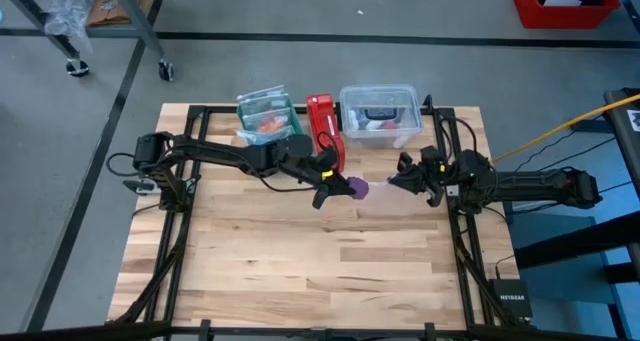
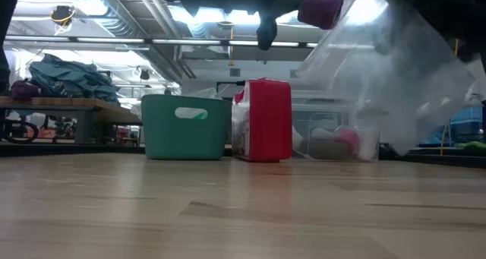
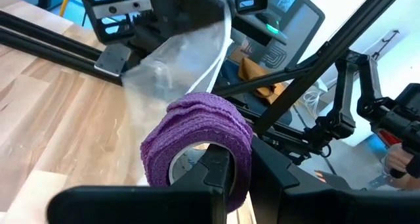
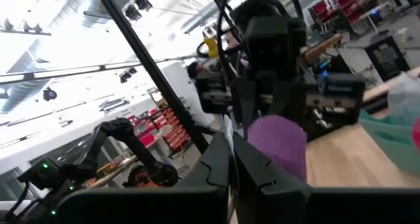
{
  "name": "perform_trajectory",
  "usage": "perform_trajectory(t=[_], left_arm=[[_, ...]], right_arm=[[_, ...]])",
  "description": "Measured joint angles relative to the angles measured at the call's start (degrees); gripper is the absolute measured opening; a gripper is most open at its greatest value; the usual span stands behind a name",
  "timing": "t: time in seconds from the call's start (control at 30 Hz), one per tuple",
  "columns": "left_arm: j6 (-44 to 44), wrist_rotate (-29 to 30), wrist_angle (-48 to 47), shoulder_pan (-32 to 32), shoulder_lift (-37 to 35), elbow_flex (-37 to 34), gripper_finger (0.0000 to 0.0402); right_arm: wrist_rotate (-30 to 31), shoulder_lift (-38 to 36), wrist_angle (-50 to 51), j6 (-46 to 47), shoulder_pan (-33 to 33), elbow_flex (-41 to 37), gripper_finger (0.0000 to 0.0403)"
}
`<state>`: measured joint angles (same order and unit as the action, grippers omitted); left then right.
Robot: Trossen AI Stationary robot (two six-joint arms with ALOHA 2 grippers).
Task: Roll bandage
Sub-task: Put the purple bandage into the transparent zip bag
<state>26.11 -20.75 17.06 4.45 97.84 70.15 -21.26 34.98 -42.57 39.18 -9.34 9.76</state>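
Note:
The bandage (image 3: 197, 132) is a purple coiled roll with a hollow middle. It hangs high over the table's centre (image 1: 357, 188), with my left gripper (image 3: 252, 161) shut on it. Just to its right, my right gripper (image 1: 395, 181) is shut on a clear plastic bag (image 2: 387, 77). The bag hangs beside the roll (image 2: 320, 8), above the table. In the right wrist view the roll (image 4: 279, 145) shows close in front of my right gripper (image 4: 231, 152). My left gripper has one finger (image 3: 216, 175) inside the roll's hollow middle and the other outside, with the coil's wall (image 3: 244, 158) between them. The fingers come nearly level from the table's left. The roll is lifted clear of the table. My right gripper pinches a thin edge of the clear bag (image 4: 230, 142) between its shut fingers, coming roughly level from the table's right. The bag (image 1: 385, 196) hangs below and in front of the fingers, clear of the table. One layer or several, I cannot tell.
Along the far edge stand a green bin (image 1: 265, 111), a red box (image 1: 325, 126) and a clear tub (image 1: 380, 111). The wooden table top (image 1: 300, 271) spreads bare toward its near edge. A red crate (image 1: 565, 6) sits on the floor beyond.

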Motion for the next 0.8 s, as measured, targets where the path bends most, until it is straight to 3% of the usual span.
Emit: perform_trajectory(t=[0.8], left_arm=[[0.07, 0.00, 1.85, -2.89, 0.00, 0.00, 0.0029]], right_arm=[[8.34, 0.17, 0.65, -0.02, -0.04, 0.00, 0.0005]])
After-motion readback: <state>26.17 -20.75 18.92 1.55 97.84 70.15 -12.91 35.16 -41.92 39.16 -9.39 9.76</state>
